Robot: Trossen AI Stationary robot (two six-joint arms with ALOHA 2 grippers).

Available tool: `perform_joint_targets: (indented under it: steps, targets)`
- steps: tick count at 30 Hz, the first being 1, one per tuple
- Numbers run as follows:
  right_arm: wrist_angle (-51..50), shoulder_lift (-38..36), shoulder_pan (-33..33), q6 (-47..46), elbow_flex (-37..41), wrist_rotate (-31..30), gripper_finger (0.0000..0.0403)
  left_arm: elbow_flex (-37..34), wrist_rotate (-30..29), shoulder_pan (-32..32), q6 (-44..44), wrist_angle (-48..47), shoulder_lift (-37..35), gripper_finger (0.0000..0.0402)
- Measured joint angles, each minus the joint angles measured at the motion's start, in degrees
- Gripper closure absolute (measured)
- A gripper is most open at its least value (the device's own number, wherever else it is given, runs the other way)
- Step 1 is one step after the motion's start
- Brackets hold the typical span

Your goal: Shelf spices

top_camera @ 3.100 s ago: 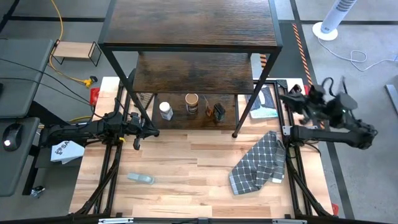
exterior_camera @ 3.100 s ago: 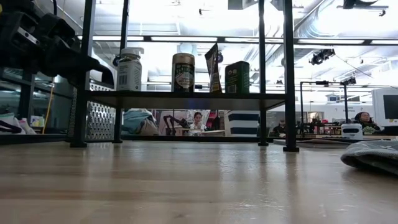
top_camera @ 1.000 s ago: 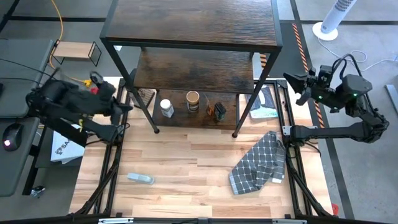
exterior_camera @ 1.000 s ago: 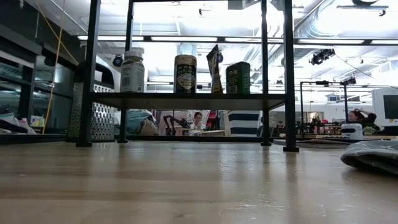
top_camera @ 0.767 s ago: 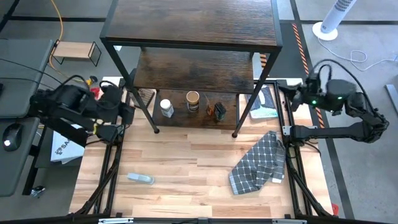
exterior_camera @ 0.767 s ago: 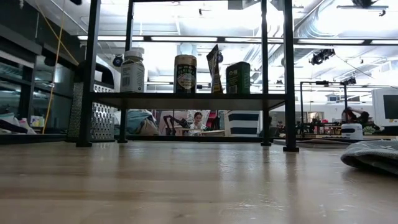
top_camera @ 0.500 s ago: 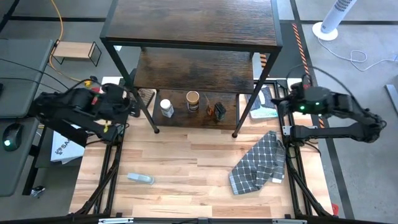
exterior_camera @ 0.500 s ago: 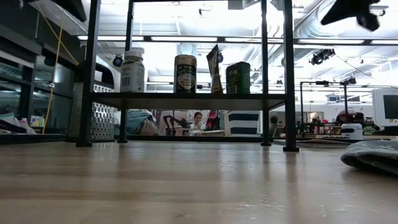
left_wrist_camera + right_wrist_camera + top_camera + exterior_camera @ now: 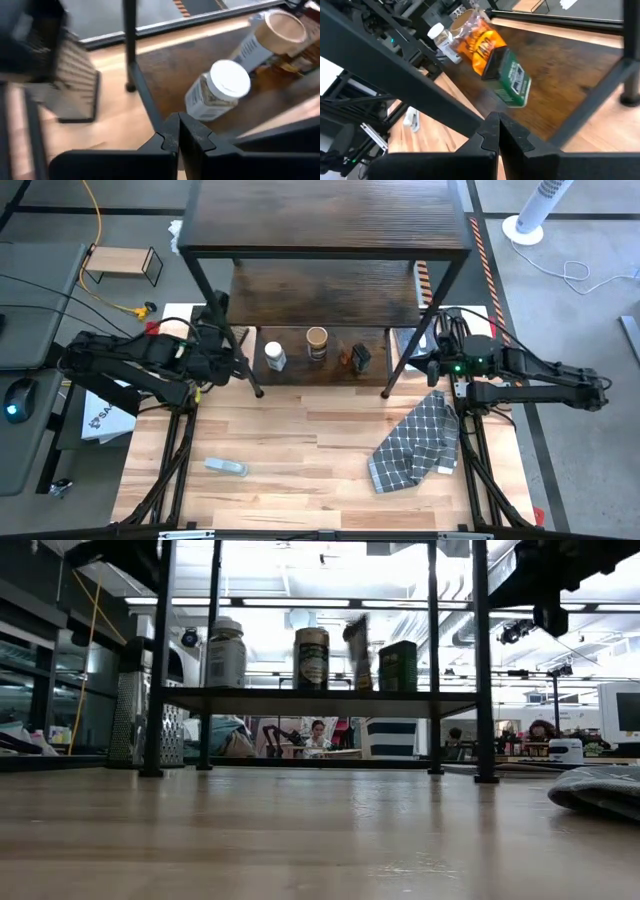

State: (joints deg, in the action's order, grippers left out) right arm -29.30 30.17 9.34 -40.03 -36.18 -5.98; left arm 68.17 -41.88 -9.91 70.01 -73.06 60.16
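Spices are sitting on the shelf's (image 9: 300, 355) lowest board: white-capped jar (image 9: 274, 356) (light, rigid, slick; grasping mid-body advised), both grippers (image 9: 177, 131) (image 9: 498, 131) pinched closed, holding nothing.

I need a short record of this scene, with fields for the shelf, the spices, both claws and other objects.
shelf: three-tier dark wood shelf at the table's back
spices: white-capped jar, tan-lidded jar, orange packet and green tin, all on the lowest board
left claw: shut, at the shelf's left front leg
right claw: shut, at the shelf's right side
other objects: checked cloth, clear plastic object
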Motion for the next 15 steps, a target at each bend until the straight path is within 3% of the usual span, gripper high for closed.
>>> perform_joint_targets:
  steps: [5,15]
  targets:
    - [0.4,-1.2,0.0,0.7,1.1,0.8,0.0402,0.0,3.2,0.0,-4.3,5.8,0.6,0.0401]
    - [1.5,-1.7,0.0,1.2,1.1,3.0,0.0402,0.0,6.9,-3.0,-11.7,7.2,0.6,0.0401]
